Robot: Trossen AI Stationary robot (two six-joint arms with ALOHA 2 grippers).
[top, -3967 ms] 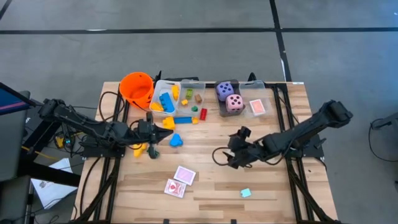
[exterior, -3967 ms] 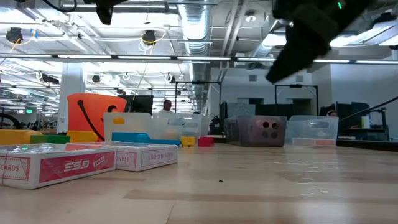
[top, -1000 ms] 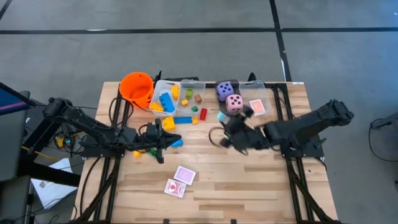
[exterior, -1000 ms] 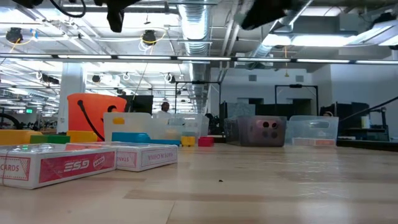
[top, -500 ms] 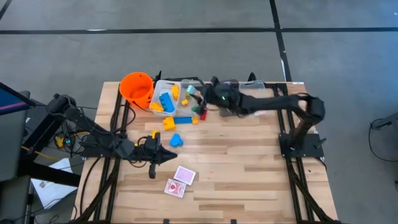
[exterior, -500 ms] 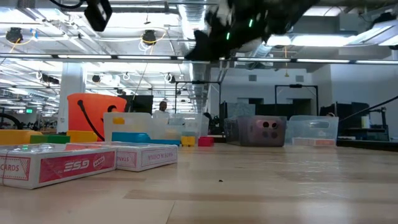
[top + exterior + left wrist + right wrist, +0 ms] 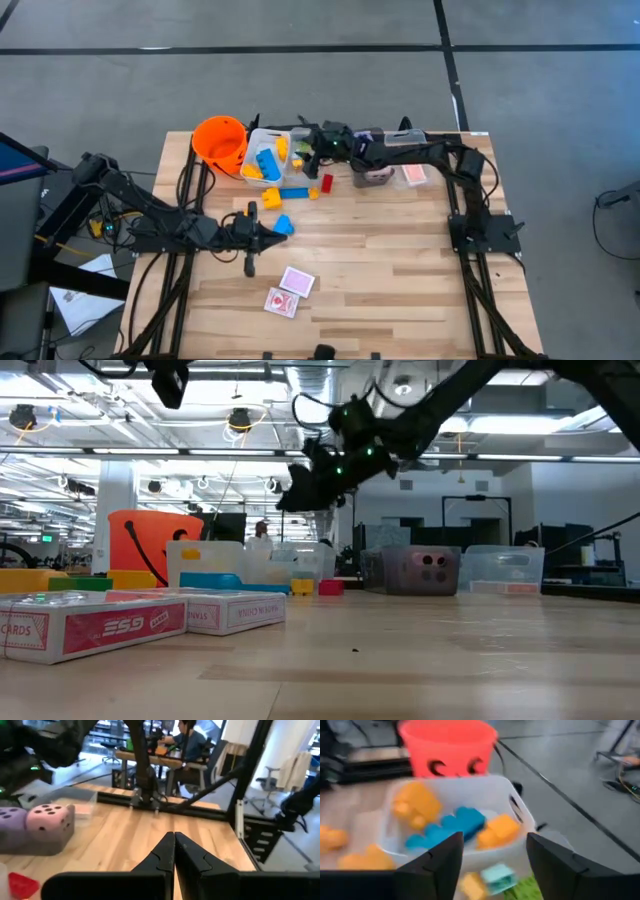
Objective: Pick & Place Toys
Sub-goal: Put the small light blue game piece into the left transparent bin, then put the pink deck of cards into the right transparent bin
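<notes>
Partly sorted: blocks (image 7: 266, 162) and dice (image 7: 372, 172) binned; right gripper (image 7: 312, 152), fingers spread, hovers over the block bins, teal block (image 7: 497, 877) between them; left gripper (image 7: 272, 237) pressed together; card packs (image 7: 289, 292), several loose blocks remain on table (image 7: 400, 270).

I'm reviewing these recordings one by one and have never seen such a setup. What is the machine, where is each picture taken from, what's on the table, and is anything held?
Two dark robot arms work at a wooden table. One picture looks straight down, one looks level across the tabletop, and one comes from each arm's wrist. On the table are an orange bucket, clear bins holding coloured blocks and soft dice, a few loose blocks, and playing cards. The left arm's fingers are shut and empty; seen from above, they are next to a blue block. The right arm's fingers are open over the blocks bin. A pale teal block shows below them, not gripped.
</notes>
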